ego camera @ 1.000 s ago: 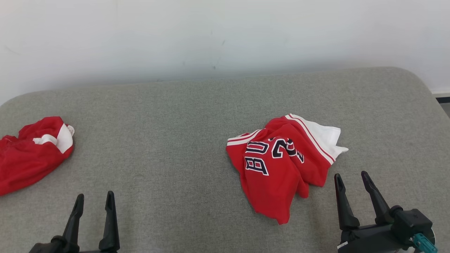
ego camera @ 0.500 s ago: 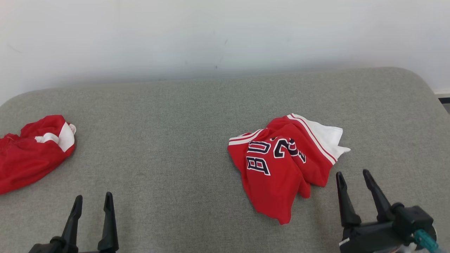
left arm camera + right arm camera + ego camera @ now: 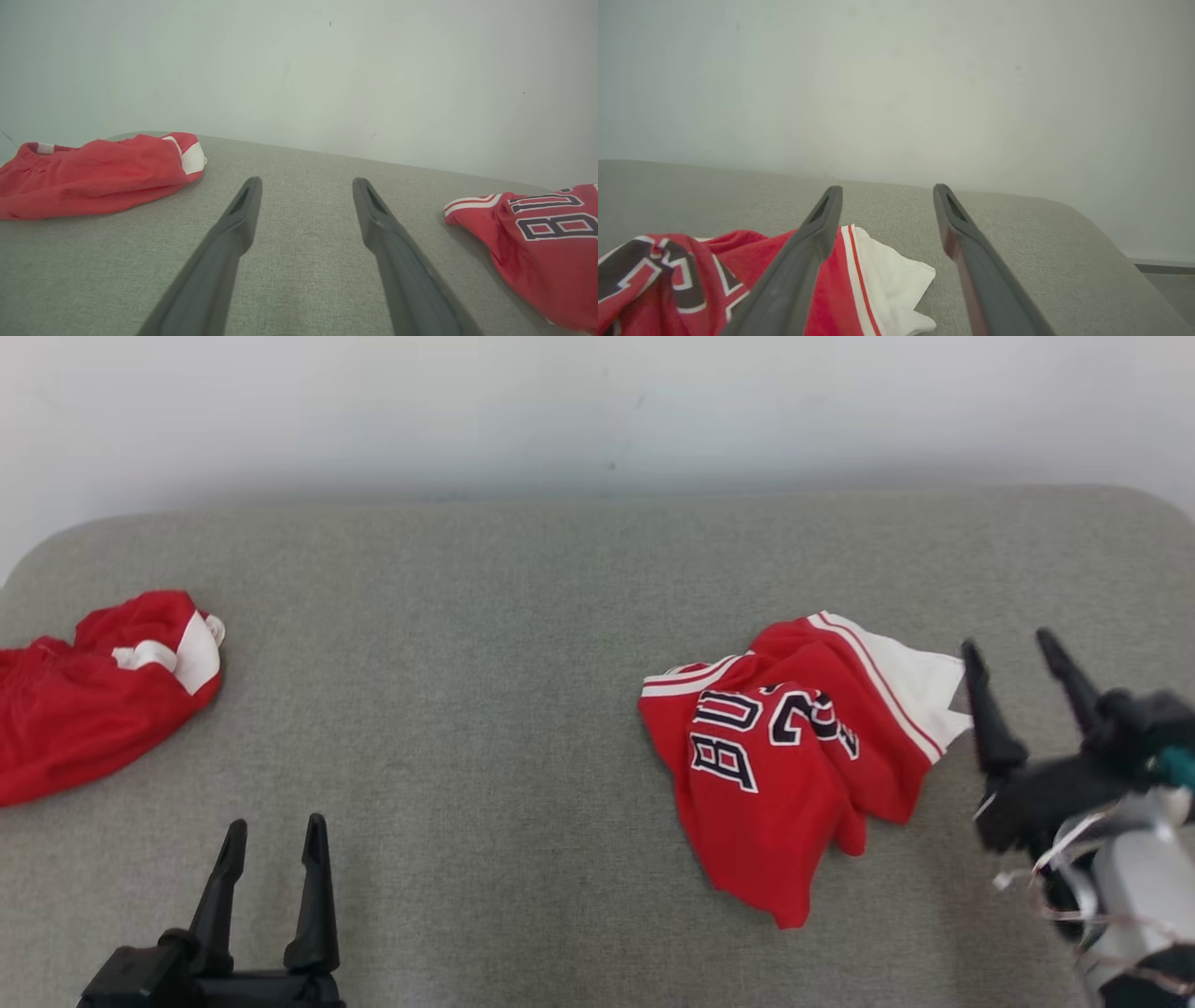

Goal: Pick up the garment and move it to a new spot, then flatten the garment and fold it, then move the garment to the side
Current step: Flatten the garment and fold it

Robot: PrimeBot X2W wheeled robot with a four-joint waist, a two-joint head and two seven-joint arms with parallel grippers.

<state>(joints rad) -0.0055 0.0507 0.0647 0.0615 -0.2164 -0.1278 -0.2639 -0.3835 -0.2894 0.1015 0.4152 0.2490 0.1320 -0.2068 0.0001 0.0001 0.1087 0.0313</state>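
Note:
The garment (image 3: 794, 775) is a crumpled red jersey with dark lettering and a white striped edge, lying right of centre on the grey padded table (image 3: 485, 644). My right gripper (image 3: 1010, 644) hovers open just right of the white edge, with nothing between its fingers. In the right wrist view the garment (image 3: 668, 280) lies low and left, partly behind the left finger of the right gripper (image 3: 887, 188). My left gripper (image 3: 276, 823) stands open near the front edge, far left of the garment. In the left wrist view the left gripper (image 3: 307, 181) is empty and the garment (image 3: 537, 238) lies at the right.
A second red garment with white trim (image 3: 93, 700) lies bunched at the table's left edge, also seen as a red heap (image 3: 98, 172) in the left wrist view. A pale wall (image 3: 597, 411) rises behind the table. The rounded right end of the table (image 3: 1087, 242) is close.
The camera has shifted, so the whole scene sits further right. My right gripper has risen and gone forward, from the front edge to beside the garment's white edge. The garment has not moved.

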